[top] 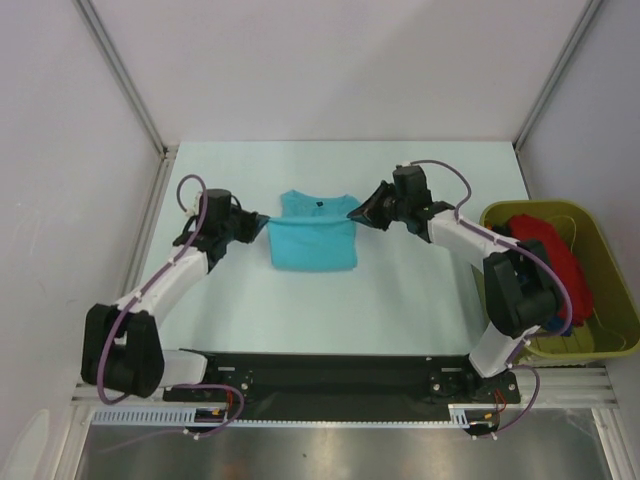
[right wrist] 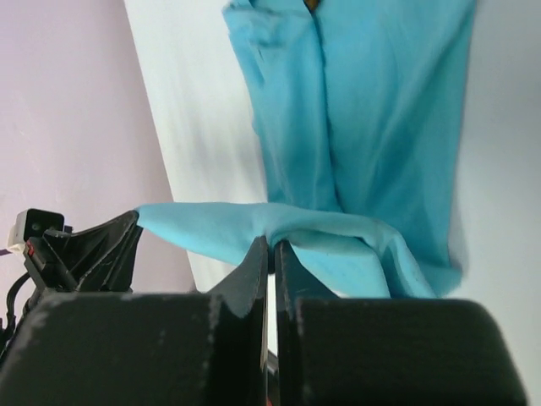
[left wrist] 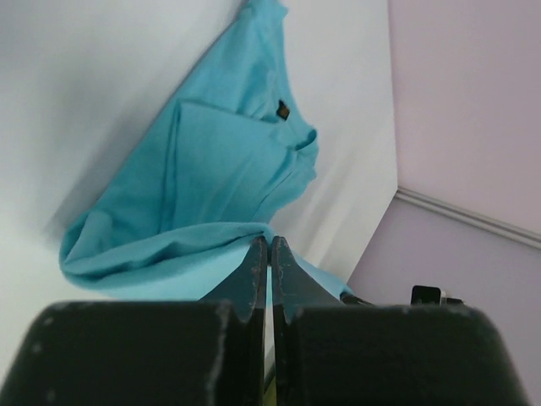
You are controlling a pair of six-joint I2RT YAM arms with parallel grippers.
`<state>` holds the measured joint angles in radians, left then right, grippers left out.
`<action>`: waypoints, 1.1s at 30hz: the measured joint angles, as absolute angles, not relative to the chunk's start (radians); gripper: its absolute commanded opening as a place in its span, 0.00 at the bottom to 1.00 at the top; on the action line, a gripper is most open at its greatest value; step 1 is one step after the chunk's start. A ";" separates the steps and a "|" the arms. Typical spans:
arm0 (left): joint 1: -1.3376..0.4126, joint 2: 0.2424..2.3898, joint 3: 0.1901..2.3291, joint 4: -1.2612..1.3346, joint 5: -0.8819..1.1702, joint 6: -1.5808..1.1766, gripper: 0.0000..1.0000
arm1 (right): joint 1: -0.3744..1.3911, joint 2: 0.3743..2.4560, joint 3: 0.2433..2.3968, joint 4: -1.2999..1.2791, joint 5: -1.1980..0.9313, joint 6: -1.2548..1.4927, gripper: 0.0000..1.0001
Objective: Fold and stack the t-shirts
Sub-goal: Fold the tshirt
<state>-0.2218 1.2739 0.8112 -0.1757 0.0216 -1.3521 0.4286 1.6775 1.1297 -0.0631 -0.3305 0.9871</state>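
Spreading pale across the whole top view and bearing everything: the table [top: 420, 310]. Sitting at its three o'clock edge: an olive-green tub [top: 622, 300], holding a heap of red cloth [top: 555, 262], probably shirts, though bunched too tightly to tell.

Lying near the table's middle, a little toward twelve o'clock: the turquoise t-shirt [top: 312, 240], collar pointing to twelve, sides lying doubled inward over the chest.

Gripping the shirt's nine o'clock edge: the left gripper [top: 262, 226], fingers pressing together on a ridge of turquoise cloth and holding it raised off the table. Gripping the opposite edge, at about two o'clock on the shirt: the right gripper [top: 355, 213], fingers likewise squeezing a raised fold, with the cloth draping away to either side.

Showing just under the collar: a small dark label [top: 318, 205].
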 measured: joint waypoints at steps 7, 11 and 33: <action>-0.174 1.528 0.990 -0.101 0.119 -1.277 0.00 | 0.382 1.788 1.259 -0.039 -0.410 0.975 0.00; -0.161 1.641 1.056 -0.068 0.178 -1.245 0.00 | 0.365 1.839 1.291 -0.022 -0.435 0.976 0.00; -0.110 2.005 1.382 -0.033 0.330 -1.166 0.00 | 0.275 2.113 1.501 0.012 -0.514 1.021 0.00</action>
<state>-0.1097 2.0052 1.3819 -0.0334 0.3298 -1.1656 0.2749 2.1132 1.5013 0.0124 -0.5137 1.0210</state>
